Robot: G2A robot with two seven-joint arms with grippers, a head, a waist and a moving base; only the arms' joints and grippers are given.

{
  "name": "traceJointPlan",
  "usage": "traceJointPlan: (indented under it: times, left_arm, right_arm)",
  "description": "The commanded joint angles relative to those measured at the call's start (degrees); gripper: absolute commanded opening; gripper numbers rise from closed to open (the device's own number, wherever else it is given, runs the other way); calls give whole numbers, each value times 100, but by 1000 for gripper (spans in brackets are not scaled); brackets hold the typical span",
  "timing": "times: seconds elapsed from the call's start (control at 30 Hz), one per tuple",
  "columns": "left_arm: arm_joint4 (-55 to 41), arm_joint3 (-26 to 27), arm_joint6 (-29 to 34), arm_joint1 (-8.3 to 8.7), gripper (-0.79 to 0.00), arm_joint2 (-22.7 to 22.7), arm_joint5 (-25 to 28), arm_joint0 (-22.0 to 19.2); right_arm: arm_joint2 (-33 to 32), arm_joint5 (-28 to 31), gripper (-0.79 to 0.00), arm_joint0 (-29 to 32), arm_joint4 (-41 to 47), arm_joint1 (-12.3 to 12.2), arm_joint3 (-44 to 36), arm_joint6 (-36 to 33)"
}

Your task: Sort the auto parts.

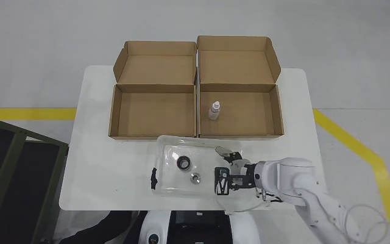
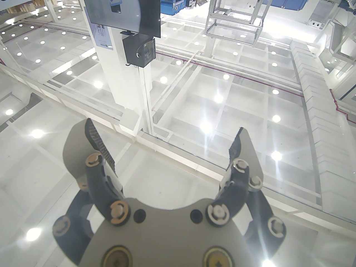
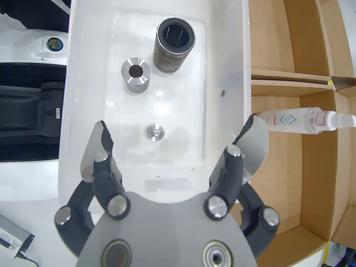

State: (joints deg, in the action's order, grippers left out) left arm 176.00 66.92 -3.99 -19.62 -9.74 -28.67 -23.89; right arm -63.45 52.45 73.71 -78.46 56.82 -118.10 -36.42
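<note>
A white plastic tray (image 1: 164,146) at the table's front holds a dark cylindrical bearing (image 3: 173,45) (image 1: 184,163), a silver bushing (image 3: 135,74) (image 1: 195,179) and a small silver stud (image 3: 155,132). My right gripper (image 3: 177,130) (image 1: 223,166) hangs open over the tray's right end, the stud lying below and between its fingers, not touched. A white spray bottle (image 3: 300,120) (image 1: 214,110) stands in the right cardboard box (image 1: 268,131). The left cardboard box (image 1: 122,122) holds nothing. My left gripper (image 2: 167,143) is open, holds nothing and points up at the ceiling.
Both boxes stand side by side behind the tray with their lids folded back. The right box's near wall (image 3: 278,79) runs close beside the tray's rim. Bare white table (image 1: 97,165) lies left of the tray.
</note>
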Motion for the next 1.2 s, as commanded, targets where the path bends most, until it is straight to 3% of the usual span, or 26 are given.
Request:
traceJointPlan:
  times: [0.0,0.77,1.0,1.17]
  left_arm:
    - [0,0,0,0,0,0,0,0]
    - [0,0,0,0,0,0,0,0]
    - [0,0,0,0,0,0,0,0]
    - [0,0,0,0,0,0,0,0]
  right_arm:
    - [79,-59,-83,-37,-87,7,52,-80]
    - [908,-199,-274,-619,126,127,476,-1172]
    - [1123,-315,-394,-787,130,167,537,-1499]
    - [1275,-402,-416,-906,125,199,574,-1725]
